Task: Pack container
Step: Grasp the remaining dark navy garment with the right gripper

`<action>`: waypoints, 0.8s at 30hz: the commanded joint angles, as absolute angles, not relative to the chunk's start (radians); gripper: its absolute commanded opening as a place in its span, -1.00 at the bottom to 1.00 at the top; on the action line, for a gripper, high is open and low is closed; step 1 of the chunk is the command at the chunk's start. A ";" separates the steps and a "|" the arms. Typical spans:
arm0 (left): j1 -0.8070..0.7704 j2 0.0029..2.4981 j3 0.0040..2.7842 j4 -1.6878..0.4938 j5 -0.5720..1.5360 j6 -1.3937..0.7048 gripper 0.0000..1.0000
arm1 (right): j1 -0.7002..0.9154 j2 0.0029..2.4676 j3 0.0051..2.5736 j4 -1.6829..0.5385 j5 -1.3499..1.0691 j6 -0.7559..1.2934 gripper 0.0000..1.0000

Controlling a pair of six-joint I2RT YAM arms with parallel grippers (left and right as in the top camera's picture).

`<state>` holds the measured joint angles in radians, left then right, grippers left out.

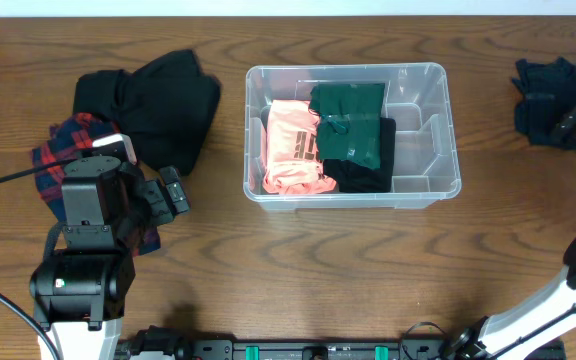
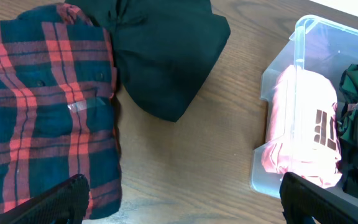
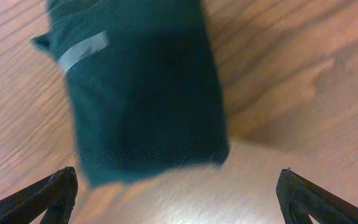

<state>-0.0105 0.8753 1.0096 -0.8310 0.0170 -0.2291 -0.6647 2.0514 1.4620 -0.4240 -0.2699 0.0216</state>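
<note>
**Both claws spread and empty; the bin is part filled at the centre of the desk**

The right claw (image 3: 179, 180) hangs with its fingers wide apart, holding nothing, over a folded dark teal garment (image 3: 142, 93) at about 2 o'clock on the desk (image 3: 278, 74). The left claw (image 2: 182, 186), also spread and empty, sits at 9 o'clock by a plaid shirt (image 2: 42, 112) that touches a black bundle (image 2: 160, 56). The container (image 1: 423, 190) stands mid-desk toward 12 o'clock, holding a pink piece (image 1: 293, 148), a green piece (image 1: 348, 105) and a black piece (image 1: 363, 170), and its 3 o'clock end is bare. I judge the bin light, stiff and slick-walled, likely to slide if nudged and best gripped by its rim. The soft clothes should be pinched across the thick middle of the fold.
</note>
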 commanded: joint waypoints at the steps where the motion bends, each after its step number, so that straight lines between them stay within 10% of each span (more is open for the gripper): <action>1: -0.012 0.876 1.028 -0.833 0.015 -0.227 0.96 | -0.667 2.121 1.547 -0.402 -0.330 -0.059 0.98; 14: -0.012 0.876 1.028 -0.825 0.015 -0.227 0.96 | -0.656 2.331 1.563 -0.262 -0.410 -0.057 0.88; 16: -0.012 0.876 1.028 -0.825 0.015 -0.227 0.96 | -0.646 2.343 1.563 -0.262 -0.410 -0.057 0.64; 20: -0.012 0.876 1.028 -0.825 0.015 -0.227 0.96 | -0.629 2.341 1.563 -0.267 -0.450 -0.057 -0.58; 24: -0.012 0.876 1.028 -0.825 0.015 -0.227 0.96 | -0.618 2.303 1.563 -0.334 -0.463 -0.057 -0.95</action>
